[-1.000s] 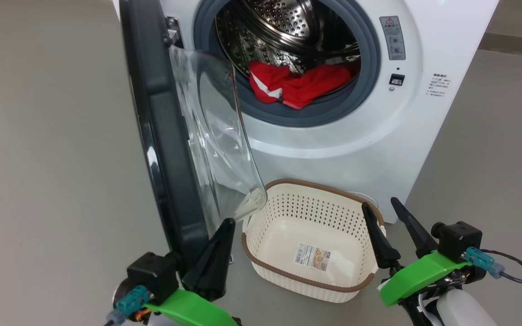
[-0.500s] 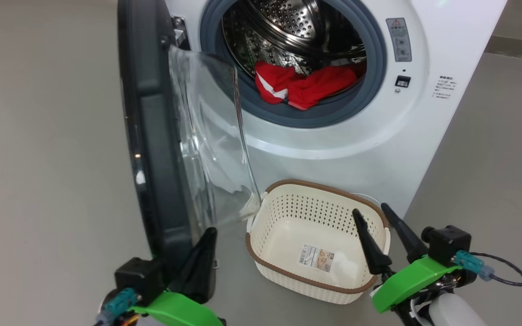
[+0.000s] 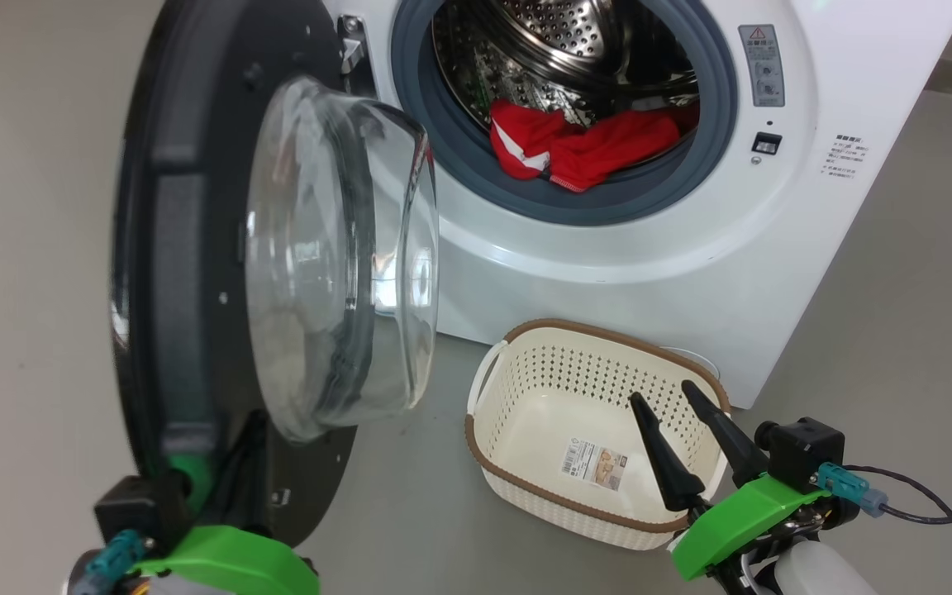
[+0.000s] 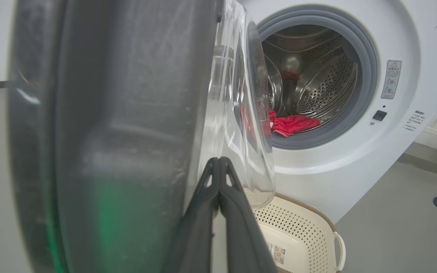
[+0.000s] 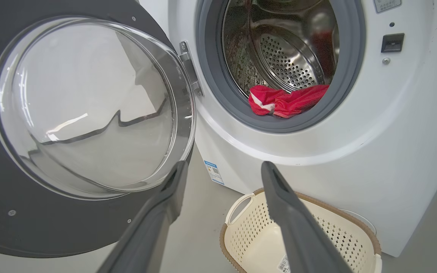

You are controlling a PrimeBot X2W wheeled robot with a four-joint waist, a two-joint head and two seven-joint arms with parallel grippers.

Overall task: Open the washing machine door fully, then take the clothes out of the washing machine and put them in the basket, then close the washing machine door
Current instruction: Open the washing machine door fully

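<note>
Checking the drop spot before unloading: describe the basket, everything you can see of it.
The basket is small, cream-white perforated plastic, a rounded rectangle with a brown woven-look rim and a white loop handle on its side. It stands upright on the grey floor, close before the washing machine. Inside lies a paper label, nothing else.

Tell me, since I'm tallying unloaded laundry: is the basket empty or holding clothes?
Empty: the floor of the basket is bare but for a paper label; the red clothes lie inside the washing machine.
</note>
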